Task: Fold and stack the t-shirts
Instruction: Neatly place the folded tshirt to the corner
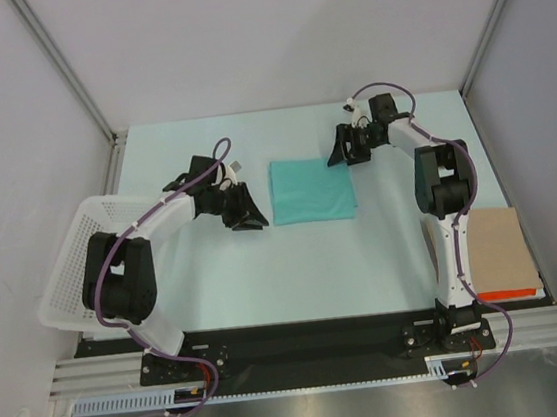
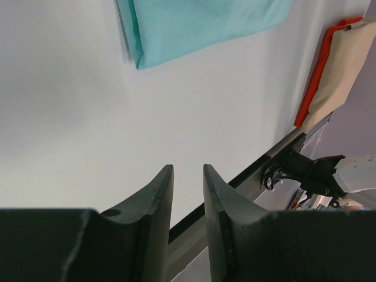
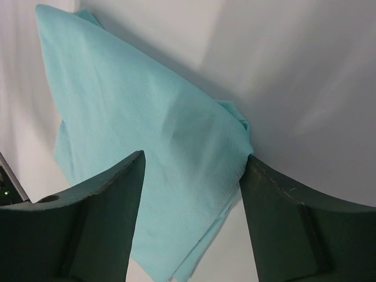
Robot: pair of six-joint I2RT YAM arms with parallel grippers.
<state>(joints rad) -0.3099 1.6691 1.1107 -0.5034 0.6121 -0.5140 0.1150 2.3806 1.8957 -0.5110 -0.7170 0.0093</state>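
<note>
A white mesh basket sits at the tabletop's left edge. Near the front right corner, a folded beige t-shirt lies on an orange one.

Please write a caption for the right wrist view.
Right arm's open fingers frame a folded teal t-shirt on a pale table.

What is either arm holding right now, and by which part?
Nothing. The left gripper hangs empty beside the t-shirt; the right gripper has its jaws open over one corner.
</note>
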